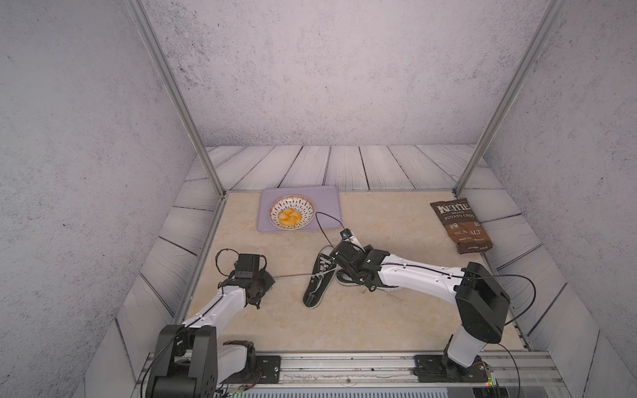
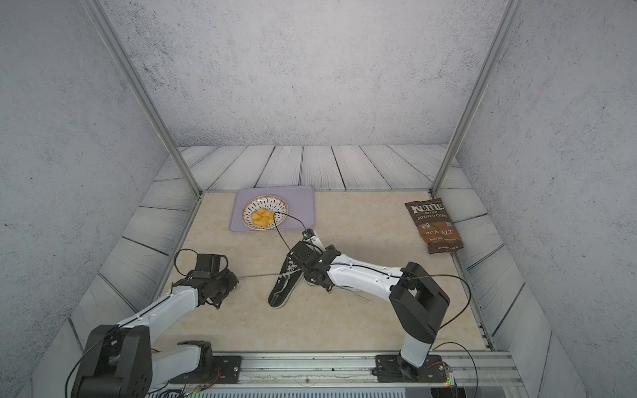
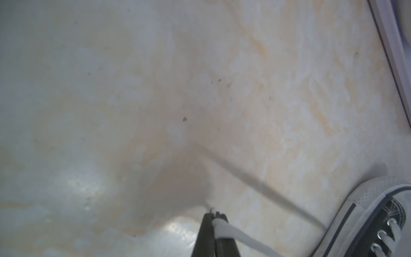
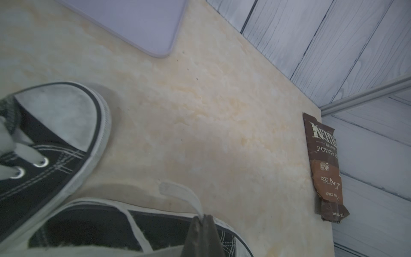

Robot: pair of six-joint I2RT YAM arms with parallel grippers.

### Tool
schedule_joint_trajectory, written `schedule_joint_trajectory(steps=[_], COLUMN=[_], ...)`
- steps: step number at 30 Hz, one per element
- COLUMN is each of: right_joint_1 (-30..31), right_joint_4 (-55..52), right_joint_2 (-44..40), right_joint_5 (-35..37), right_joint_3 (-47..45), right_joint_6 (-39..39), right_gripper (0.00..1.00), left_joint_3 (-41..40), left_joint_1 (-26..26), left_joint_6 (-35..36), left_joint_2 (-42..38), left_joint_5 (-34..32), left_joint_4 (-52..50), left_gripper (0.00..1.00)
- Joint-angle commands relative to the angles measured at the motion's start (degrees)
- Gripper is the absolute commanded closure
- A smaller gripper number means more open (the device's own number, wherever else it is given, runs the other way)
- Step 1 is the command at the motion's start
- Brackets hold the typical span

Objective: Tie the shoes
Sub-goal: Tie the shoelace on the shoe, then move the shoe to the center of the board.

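My left gripper (image 3: 216,217), nine o'clock of the sneakers (image 1: 317,282), pinches a white lace (image 3: 244,239); my right gripper (image 4: 202,219) pinches a second lace (image 4: 184,191).

The shoes (image 4: 40,189) were matt black canvas with scuffed white rubber toes; the tabletop (image 3: 266,89) looked like smooth marbled stone, glossy in patches.

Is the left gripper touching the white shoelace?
Touching. The left wrist view shows the left gripper shut on the white shoelace, pinching its end.
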Motion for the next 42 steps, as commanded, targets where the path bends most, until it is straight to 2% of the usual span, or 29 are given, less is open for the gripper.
schedule_joint_trajectory(steps=[1,9,12,16,21,23,26,33,37,42], right_joint_1=[-0.44,-0.64,-0.18,1.81,2.43,2.43,1.97,-1.33,-5.22,-9.78], right_joint_4=[-5.36,-11.3,-11.31,-6.78,2.8,5.32,7.37,13.56,16.1,18.8], right_joint_2=[-5.11,-7.57,-9.77,-12.6,-12.1,-9.8,-5.3,2.11,5.07,6.84], right_joint_5=[0.01,-4.42,-12.86,-23.21,-32.15,-30.96,-24.35,-13.97,-10.52,-9.44], right_joint_3=[-1.87,-7.23,-8.1,-12.06,-17.65,-18.4,-17.2,-14.09,-12.68,-11.19], right_joint_6=[5.73,13.79,13.88,14.25,13.02,12.83,11.65,8.29,5.29,0.39], right_gripper=[1.0,1.0,1.0,1.0,1.0,1.0,1.0,1.0,1.0,1.0], left_joint_3=[1.29,3.25,3.34,2.38,1.26,0.76,0.57,2.07,3.14,3.87], left_joint_1=[2.51,5.6,5.53,3.89,0.3,-0.94,-2.66,-9.54,-13.13,-14.02], left_joint_6=[1.19,2.73,3.61,3.55,3.93,3.94,4.21,4.29,3.84,3.22], left_joint_2=[3.66,8.6,8.8,10.34,12.26,12.32,12.94,17.77,20.13,19.39], left_joint_5=[1.99,2.64,3.92,9.31,12.88,12.76,13.6,20.8,21.95,19.69], left_joint_4=[3.48,4.32,4.13,5.17,5.13,5.02,5.59,10.2,12.06,10.67], left_gripper=[1.0,1.0,1.0,1.0,1.0,1.0,1.0,1.0,1.0,1.0])
